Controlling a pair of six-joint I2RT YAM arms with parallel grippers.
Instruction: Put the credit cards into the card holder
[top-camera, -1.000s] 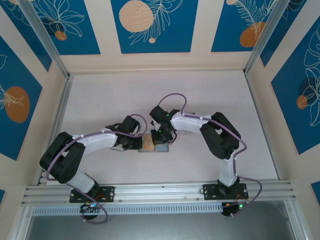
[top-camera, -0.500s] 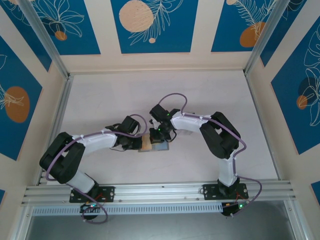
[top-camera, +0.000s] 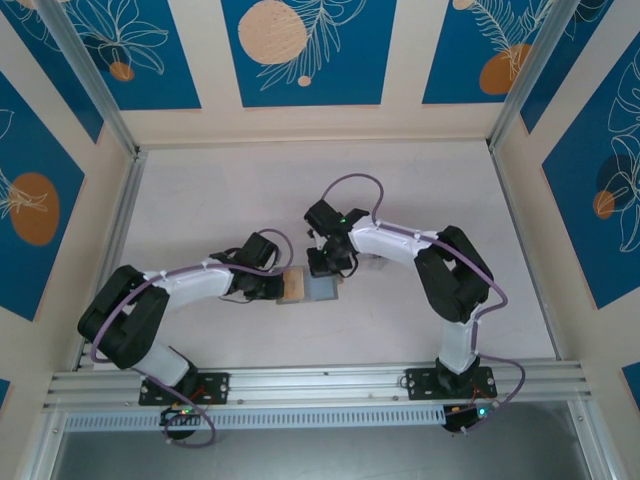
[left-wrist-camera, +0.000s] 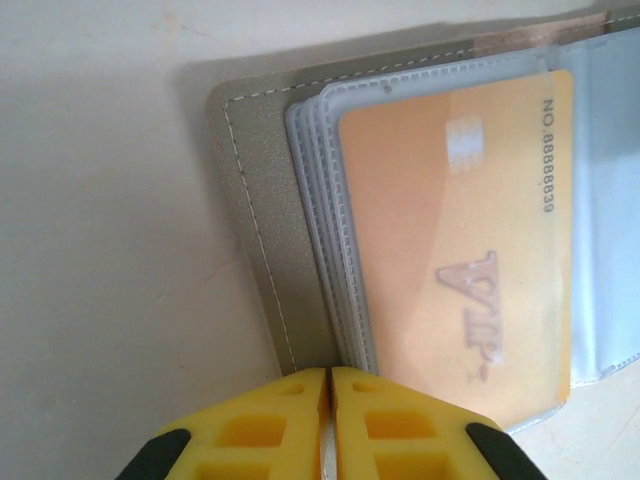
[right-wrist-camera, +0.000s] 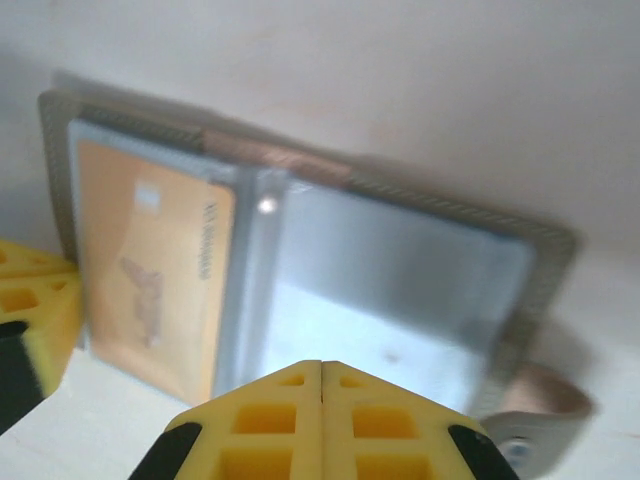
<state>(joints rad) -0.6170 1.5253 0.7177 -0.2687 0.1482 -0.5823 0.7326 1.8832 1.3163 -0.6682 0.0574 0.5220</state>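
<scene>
**Fig. Two arms at an open card holder, top and wrist views.**

- **Table.** Pale matte table carries everything.
- **Arms.** White L arm and white R arm, both w/ black joints, bend inward. Their heads sit close together at mid-table.
- **Holder.** Flat grey fabric card holder, stitched round the rim, lies open on the table between the two heads.
  - L wrist view: the holder spreads just ahead of the L fingertips. Its stitched cover is ahead-left of them, and a stack of clear plastic sleeves is straight ahead.
  - R wrist view: the holder lies beneath the R fingertips, w/ an empty clear sleeve directly ahead of them.
- **Card.** Orange rectangular plastic card marked "VIP" sits on the sleeve stack, apparently under clear film.
  - It is ahead-right of the L fingertips, near edge just beside them.
  - From the R side the card is ahead-left of the R fingertips. Top view: on the holder's L half.
- **L gripper**. Yellow fingers are pressed together, only a hairline seam between, tips at the holder's near edge. Cannot tell whether they nip the cover or just touch it. R wrist view shows these fingers against the holder's card-side edge.
- **R gripper**. Yellow fingers are pressed together, nothing seen between them, tips over the holder.
- **Strap.** Small tan strap w/ metal snap pokes out at the holder's corner, right of the R fingertips.
</scene>
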